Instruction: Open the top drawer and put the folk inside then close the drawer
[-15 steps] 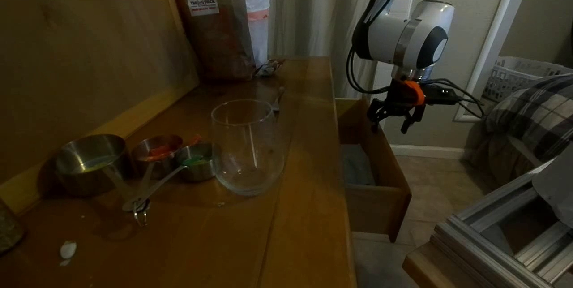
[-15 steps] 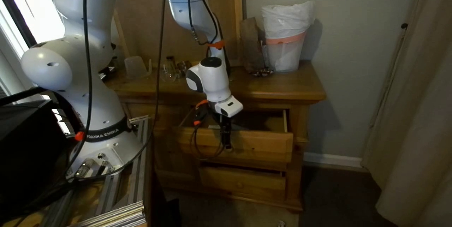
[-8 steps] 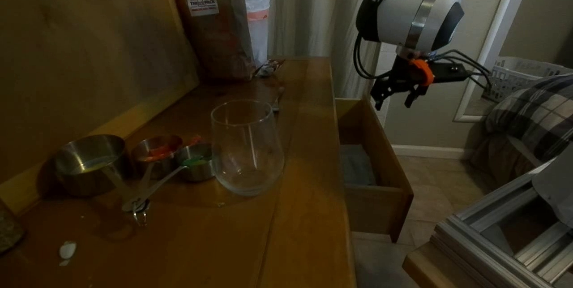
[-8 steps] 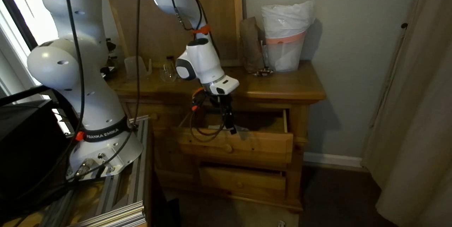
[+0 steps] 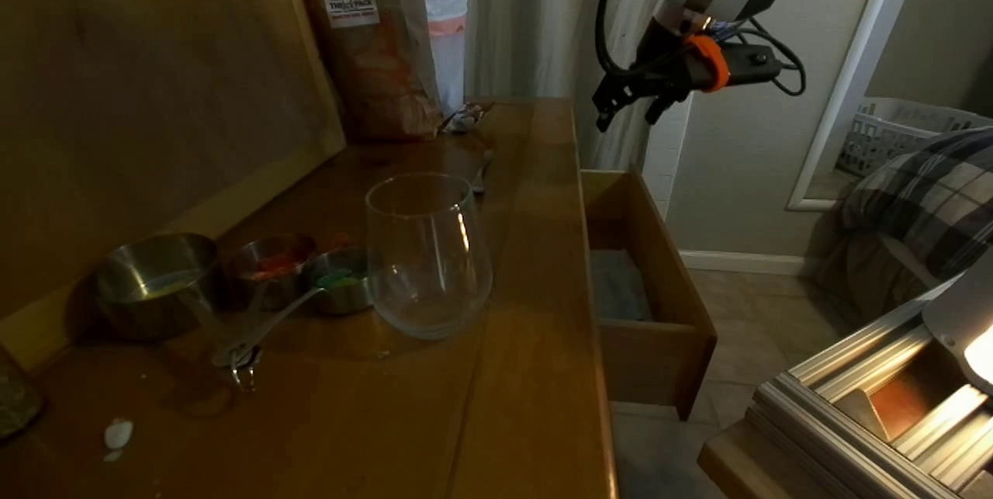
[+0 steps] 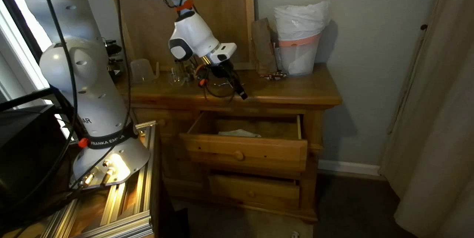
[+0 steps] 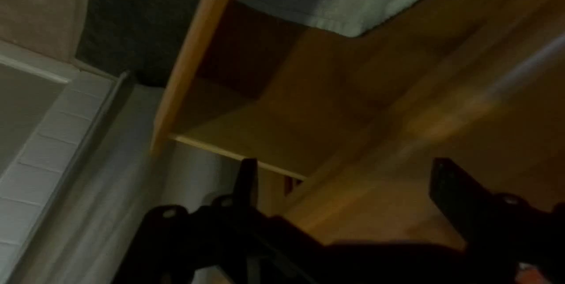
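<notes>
The top drawer (image 6: pixel 248 153) of the wooden dresser stands pulled out, with a round knob on its front. Its side and front also show in an exterior view (image 5: pixel 667 282) and in the wrist view (image 7: pixel 190 63). A grey cloth (image 6: pixel 240 133) lies inside it. A slim shiny utensil, probably the fork (image 5: pixel 482 171), lies on the dresser top behind the glass; its shape is hard to make out. My gripper (image 5: pixel 626 123) is open and empty, above the drawer near the dresser's front edge. In the wrist view its fingers (image 7: pixel 345 162) stand wide apart with nothing between them.
A clear glass (image 5: pixel 429 258) and metal measuring cups (image 5: pixel 159 285) stand on the dresser top (image 5: pixel 535 375). A paper bag (image 5: pixel 372 49) and a bin with a white liner (image 6: pixel 301 42) stand at its far end. A lower drawer (image 6: pixel 255 190) is slightly open.
My gripper has risen from the drawer's front and knob and moved back towards the dresser top. It stays open. The drawer remains pulled out. Bright light now falls on the robot's base.
</notes>
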`<state>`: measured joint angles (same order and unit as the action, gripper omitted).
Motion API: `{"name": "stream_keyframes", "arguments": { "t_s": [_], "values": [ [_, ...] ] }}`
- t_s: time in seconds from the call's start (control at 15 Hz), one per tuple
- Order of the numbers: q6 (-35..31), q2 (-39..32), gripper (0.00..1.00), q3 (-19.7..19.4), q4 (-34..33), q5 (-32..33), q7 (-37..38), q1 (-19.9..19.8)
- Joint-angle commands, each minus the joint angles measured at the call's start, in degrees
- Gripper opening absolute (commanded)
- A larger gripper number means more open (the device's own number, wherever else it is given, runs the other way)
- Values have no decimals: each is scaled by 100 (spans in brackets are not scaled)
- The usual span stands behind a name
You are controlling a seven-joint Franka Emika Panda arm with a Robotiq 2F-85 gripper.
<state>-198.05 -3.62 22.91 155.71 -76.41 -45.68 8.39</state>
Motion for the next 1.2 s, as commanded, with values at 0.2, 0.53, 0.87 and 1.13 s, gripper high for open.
{"name": "stream_keyframes", "arguments": {
  "t_s": [0.2,0.53,0.87,1.13],
  "values": [
    [148,305,100,84,36,75,117,90],
    [126,734,100,724,-409,-101,-93,622],
    [-905,-791,100,1132,-930,-1878,-1740,862],
    [-1707,-1451,100,1451,-1722,-3132,-3284,862]
  ]
}}
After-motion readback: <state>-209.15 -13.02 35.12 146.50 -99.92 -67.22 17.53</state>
